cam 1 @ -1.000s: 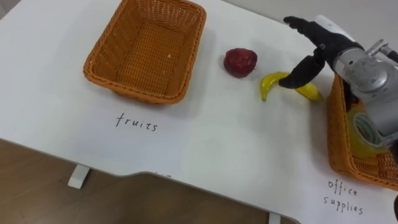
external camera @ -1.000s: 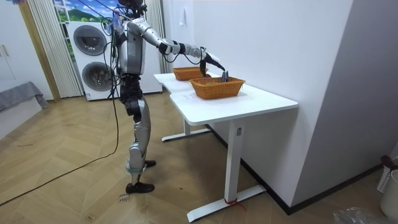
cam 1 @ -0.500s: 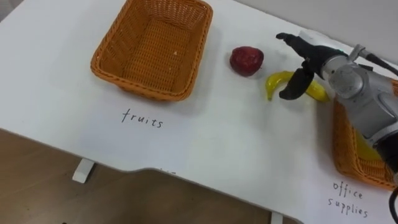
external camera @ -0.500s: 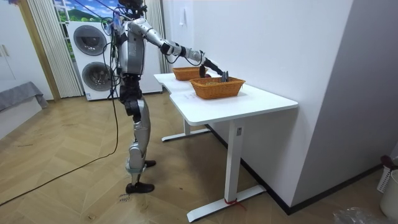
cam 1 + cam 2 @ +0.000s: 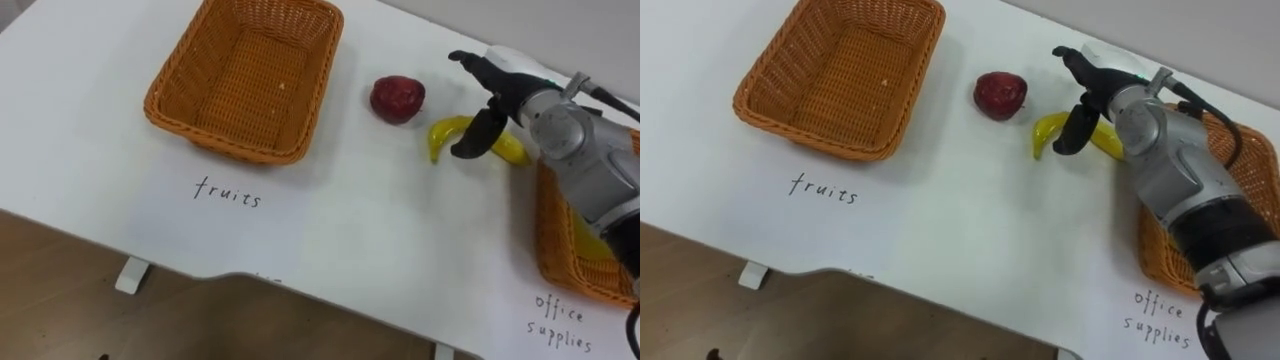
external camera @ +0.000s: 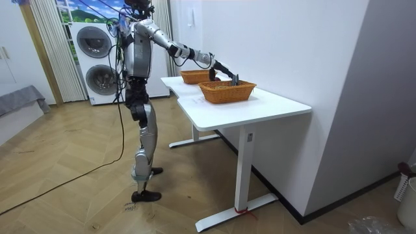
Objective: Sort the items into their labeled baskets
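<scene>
On the white table [image 5: 380, 240] my right hand [image 5: 500, 92] straddles the banana [image 5: 443, 130], fingers uncurled, near the apple [image 5: 397, 98] and well apart from the empty fruit basket [image 5: 225, 145]; a shallow pinch could, I judge, roll it away.
</scene>
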Available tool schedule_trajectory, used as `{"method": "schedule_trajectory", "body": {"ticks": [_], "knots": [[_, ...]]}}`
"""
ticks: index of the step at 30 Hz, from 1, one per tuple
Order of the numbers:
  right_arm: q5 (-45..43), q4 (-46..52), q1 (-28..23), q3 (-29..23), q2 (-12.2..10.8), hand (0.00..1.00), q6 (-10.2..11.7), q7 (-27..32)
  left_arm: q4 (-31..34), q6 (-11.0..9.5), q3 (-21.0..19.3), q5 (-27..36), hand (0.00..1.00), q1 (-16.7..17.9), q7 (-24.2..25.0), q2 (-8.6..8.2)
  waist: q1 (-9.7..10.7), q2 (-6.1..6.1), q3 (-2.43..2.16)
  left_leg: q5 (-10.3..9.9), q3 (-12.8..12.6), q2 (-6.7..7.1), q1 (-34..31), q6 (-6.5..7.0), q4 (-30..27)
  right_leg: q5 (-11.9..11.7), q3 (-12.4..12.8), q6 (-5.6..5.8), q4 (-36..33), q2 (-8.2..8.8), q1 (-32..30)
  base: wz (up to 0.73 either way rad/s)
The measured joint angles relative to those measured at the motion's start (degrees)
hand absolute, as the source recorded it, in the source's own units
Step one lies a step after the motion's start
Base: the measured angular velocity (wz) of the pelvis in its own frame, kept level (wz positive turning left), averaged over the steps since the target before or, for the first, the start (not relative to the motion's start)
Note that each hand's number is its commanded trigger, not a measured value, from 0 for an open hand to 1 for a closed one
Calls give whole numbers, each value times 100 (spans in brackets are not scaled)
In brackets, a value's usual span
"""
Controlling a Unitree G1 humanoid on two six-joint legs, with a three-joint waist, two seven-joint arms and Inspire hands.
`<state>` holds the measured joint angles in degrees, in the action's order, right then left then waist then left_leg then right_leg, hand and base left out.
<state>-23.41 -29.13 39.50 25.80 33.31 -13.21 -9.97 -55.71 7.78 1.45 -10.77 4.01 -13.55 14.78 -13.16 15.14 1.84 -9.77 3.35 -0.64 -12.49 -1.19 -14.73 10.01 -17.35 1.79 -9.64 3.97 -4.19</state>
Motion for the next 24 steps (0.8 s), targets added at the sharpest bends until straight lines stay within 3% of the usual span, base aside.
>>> {"method": "schedule_trajectory", "body": {"ticks": [5, 9, 24], "knots": [[-200, -43, 0, 12, -1, 0, -1, 0, -2, -43, 20, 52, 0, -1, -11, -1, -23, 7, 17, 0, -1, 1, -2, 0, -1, 0, -2, 0, 0, 0, -1, 0], [-198, -326, 0, 13, -1, 0, 13, -3, -44, -79, 80, 270, 0, -39, -69, -7, -108, 32, 64, 0, 9, 1, -22, 0, -7, 0, -10, 0, 1, -3, -9, 1], [-225, -652, 3, 21, 0, 0, 265, 1, -170, -195, 109, 622, 0, -109, -42, 35, -153, 15, 85, 0, 60, 7, -137, -1, -72, 0, -92, 0, 5, -4, -76, 2]]}}
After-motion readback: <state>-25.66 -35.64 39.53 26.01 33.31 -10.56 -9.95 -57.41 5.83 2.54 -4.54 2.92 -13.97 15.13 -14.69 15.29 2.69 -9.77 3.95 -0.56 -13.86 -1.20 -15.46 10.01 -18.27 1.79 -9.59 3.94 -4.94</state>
